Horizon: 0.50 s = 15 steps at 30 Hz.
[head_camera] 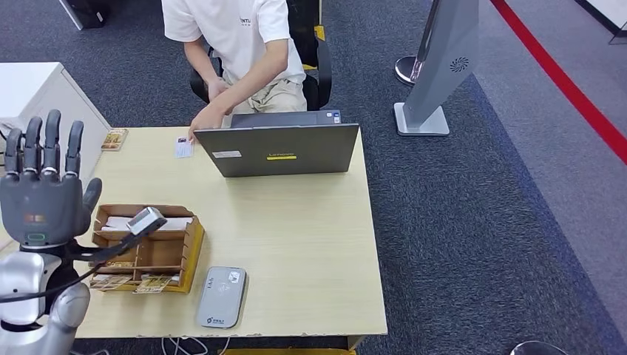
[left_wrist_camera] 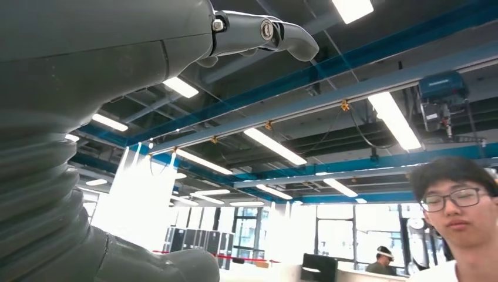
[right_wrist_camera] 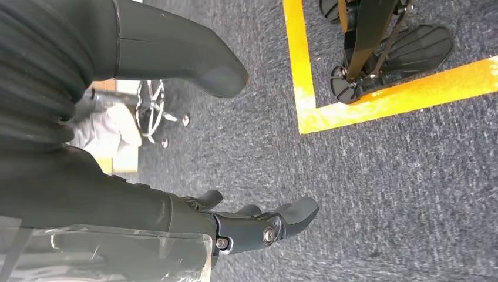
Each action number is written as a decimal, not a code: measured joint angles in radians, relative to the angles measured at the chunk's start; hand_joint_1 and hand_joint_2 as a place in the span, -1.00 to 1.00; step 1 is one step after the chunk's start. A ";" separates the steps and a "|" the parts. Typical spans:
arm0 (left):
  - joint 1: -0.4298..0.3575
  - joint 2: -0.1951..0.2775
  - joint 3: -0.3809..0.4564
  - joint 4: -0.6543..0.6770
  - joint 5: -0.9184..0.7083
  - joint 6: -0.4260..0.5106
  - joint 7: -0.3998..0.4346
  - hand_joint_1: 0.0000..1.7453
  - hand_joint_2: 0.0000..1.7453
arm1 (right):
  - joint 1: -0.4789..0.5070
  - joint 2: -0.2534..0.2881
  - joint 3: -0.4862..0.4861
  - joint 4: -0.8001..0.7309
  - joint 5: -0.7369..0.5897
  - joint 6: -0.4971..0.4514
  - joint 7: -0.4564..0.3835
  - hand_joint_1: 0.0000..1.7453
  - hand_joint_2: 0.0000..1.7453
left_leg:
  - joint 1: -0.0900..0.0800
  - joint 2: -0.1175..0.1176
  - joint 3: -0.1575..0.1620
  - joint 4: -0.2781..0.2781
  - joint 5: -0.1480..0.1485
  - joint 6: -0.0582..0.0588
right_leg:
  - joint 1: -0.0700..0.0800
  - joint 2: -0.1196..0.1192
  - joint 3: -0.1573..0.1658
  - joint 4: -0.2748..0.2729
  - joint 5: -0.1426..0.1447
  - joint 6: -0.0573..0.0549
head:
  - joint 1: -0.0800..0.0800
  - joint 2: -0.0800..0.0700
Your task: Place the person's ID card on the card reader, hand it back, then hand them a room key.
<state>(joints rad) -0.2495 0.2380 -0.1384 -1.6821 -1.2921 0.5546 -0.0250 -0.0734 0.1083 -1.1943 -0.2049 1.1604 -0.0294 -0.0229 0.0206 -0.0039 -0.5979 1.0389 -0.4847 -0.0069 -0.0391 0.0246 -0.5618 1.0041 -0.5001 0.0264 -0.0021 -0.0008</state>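
Observation:
A small white ID card (head_camera: 183,147) lies on the far left part of the wooden desk (head_camera: 310,244), with the fingers of a seated person (head_camera: 244,52) resting on it. The grey card reader (head_camera: 221,296) sits at the desk's near edge. A brown cardboard organiser (head_camera: 148,248) beside it holds cards in its compartments. My left hand (head_camera: 44,185) is raised upright over the desk's left side, fingers straight and apart, holding nothing. My right hand (right_wrist_camera: 176,147) hangs over the carpet, fingers loosely apart and empty.
An open grey laptop (head_camera: 279,146) stands at the desk's far edge in front of the person. A small card packet (head_camera: 114,139) lies at the far left corner. A white cabinet (head_camera: 37,96) stands left of the desk, a grey kiosk stand (head_camera: 436,74) to the right.

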 joint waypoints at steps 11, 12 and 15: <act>0.246 0.000 -0.012 -0.244 -0.008 0.036 -0.019 -1.00 1.00 | 0.001 0.013 -0.035 0.000 -0.029 -0.006 -0.020 -1.00 1.00 | 0.000 -0.001 0.001 0.000 0.000 0.000 | 0.000 -0.002 0.001 0.000 0.000 0.000 | 0.000 0.000; 0.250 0.000 -0.013 -0.251 -0.007 0.036 -0.019 -1.00 1.00 | 0.001 0.013 -0.037 0.000 -0.029 -0.006 -0.020 -1.00 1.00 | 0.000 -0.001 0.001 0.000 0.000 0.000 | 0.000 -0.002 0.002 0.000 0.000 0.000 | 0.000 0.000; 0.258 0.000 -0.019 -0.266 -0.004 0.036 -0.027 -1.00 1.00 | 0.001 0.014 -0.043 0.000 -0.030 -0.006 -0.023 -1.00 1.00 | 0.000 -0.002 0.001 0.000 0.000 0.000 | 0.000 -0.002 0.002 0.000 0.000 0.000 | 0.000 0.000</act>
<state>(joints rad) 0.0087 0.2380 -0.1570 -1.9483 -1.2961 0.5903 -0.0516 -0.0728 0.1222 -1.2375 -0.2052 1.1300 -0.0351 -0.0456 0.0207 -0.0055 -0.5967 1.0388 -0.4844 -0.0066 -0.0390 0.0224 -0.5595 1.0040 -0.5001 0.0262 -0.0022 -0.0008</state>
